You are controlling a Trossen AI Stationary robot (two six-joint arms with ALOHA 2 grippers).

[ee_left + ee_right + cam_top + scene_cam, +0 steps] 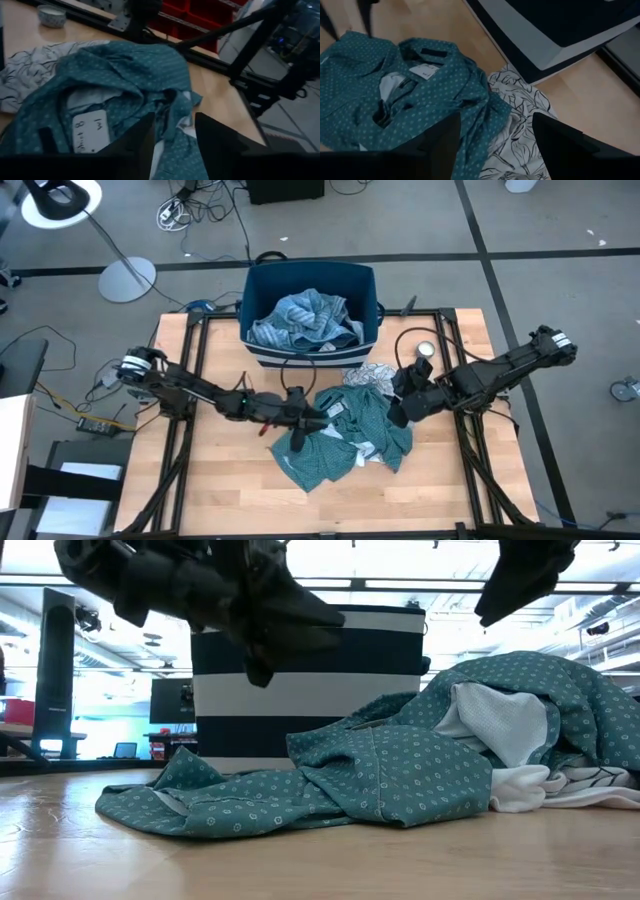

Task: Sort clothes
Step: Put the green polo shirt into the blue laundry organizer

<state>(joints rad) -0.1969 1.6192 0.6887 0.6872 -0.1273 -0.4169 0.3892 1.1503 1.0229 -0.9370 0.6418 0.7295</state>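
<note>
A teal dotted shirt [350, 435] lies crumpled on the wooden table, with a white label showing at its collar [92, 131]. A white cloth with a black leaf pattern [370, 375] lies partly under the shirt's far right side and also shows in the right wrist view [520, 125]. A light blue cloth [305, 320] lies in the dark blue bin [262, 280]. My left gripper [175, 145] is open above the shirt's left part. My right gripper [495, 145] is partly open above the shirt's right edge. The low view shows both grippers clear of the cloth.
The bin stands at the table's far middle, just behind the clothes. A small white round dish [426, 349] sits at the far right. Black frame rails [190, 380] run along the table's sides. Bare wood shows at the near edge [330, 510].
</note>
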